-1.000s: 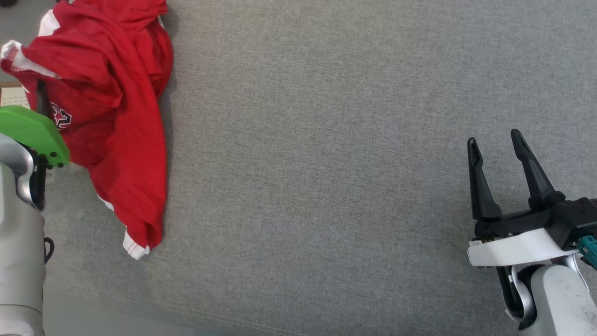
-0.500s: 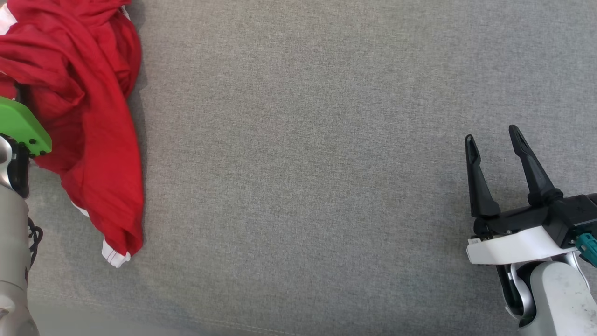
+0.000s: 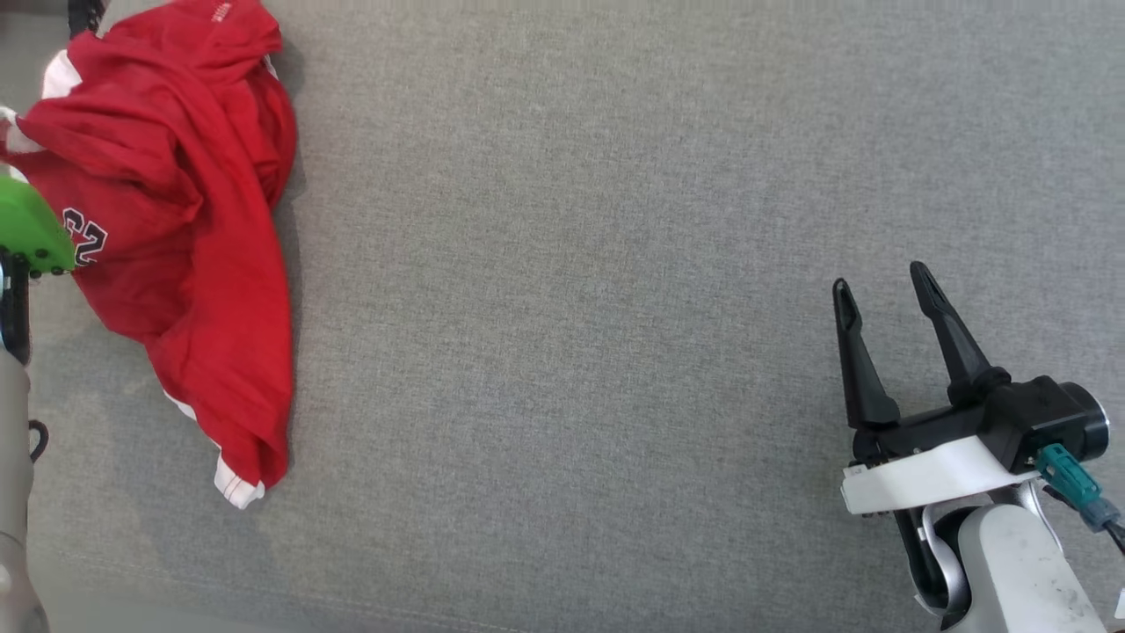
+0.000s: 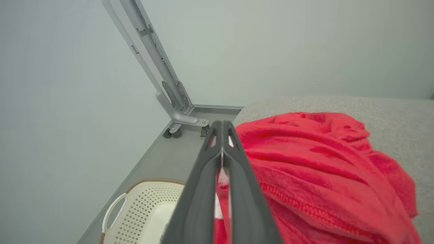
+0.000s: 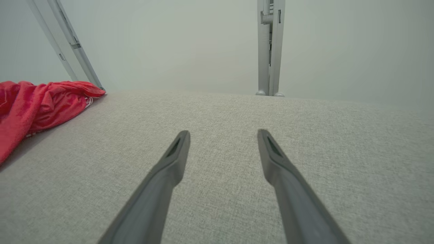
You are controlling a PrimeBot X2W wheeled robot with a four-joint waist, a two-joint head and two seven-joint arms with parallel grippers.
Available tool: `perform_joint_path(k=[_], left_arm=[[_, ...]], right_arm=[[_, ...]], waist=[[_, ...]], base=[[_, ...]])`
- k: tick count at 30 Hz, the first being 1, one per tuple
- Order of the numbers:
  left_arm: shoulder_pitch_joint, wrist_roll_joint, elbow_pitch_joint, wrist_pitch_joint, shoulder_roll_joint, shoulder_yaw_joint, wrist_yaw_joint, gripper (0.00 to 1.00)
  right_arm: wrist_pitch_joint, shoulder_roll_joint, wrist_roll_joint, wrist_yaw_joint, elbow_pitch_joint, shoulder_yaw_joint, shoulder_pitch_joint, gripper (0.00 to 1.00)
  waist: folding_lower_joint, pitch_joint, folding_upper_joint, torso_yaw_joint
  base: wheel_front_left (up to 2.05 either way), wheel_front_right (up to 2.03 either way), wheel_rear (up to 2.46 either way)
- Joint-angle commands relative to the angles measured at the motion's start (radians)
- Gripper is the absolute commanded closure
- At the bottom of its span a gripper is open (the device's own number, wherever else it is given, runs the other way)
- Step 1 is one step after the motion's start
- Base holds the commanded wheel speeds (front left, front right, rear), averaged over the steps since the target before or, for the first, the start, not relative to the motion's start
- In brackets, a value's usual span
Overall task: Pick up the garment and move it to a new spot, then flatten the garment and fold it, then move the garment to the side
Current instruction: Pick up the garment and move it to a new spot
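- We see the red shirt (image 3: 193, 220) lying in a bunched heap on the gray counter (image 3: 615, 308), by the far left corner.
- One long part of the shirt runs down along the left edge toward the near edge and ends in a white hem.
- The shirt has white trim and a dark number print on it.
- Our left claw (image 4: 222, 127) is at the left side of the heap. Its two fingers are pressed together with nothing pinched between them.
- A green plate (image 3: 31, 233) on our left arm sits at the left edge, partly over the shirt.
- Our right claw (image 3: 881, 280) is near the right edge, well apart from the shirt. Its two fingers are spread apart with nothing between them, just above the bare counter.
- Past the left edge, down on the floor, we see a cream basket (image 4: 135, 206) with little holes and a handle.
- A gray metal frame (image 4: 159, 67) stands behind the far edge, by the pale wall.
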Motion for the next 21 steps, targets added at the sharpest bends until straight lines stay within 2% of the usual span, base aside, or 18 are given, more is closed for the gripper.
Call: perform_joint_path(k=[1, 12, 16, 21], left_arm=[[0.012, 0.014, -0.035, -0.01, 0.003, -0.012, -0.004, 1.0], [0.188, 0.049, -0.548, -0.012, 0.018, -0.014, -0.002, 1.0], [0.255, 0.032, -0.641, -0.005, 0.013, -0.013, -0.002, 1.0], [0.367, -0.005, -0.749, 0.034, -0.028, -0.018, 0.009, 1.0]], right_arm=[[-0.003, 0.008, 0.008, -0.001, 0.01, 0.003, 0.004, 0.0], [-0.003, 0.045, 0.042, -0.001, 0.056, 0.019, 0.038, 0.0], [-0.003, 0.048, 0.062, -0.001, 0.058, 0.02, 0.043, 0.0], [-0.003, 0.048, 0.096, -0.001, 0.054, 0.034, 0.049, 0.0]], waist=[[0.0, -0.079, 0.0, -0.004], [0.0, -0.241, 0.0, -0.038], [0.0, -0.275, 0.0, -0.057], [0.0, -0.31, 0.0, -0.079]], base=[[0.0, 0.0, 0.0], [0.0, 0.0, 0.0], [0.0, 0.0, 0.0], [0.0, 0.0, 0.0]])
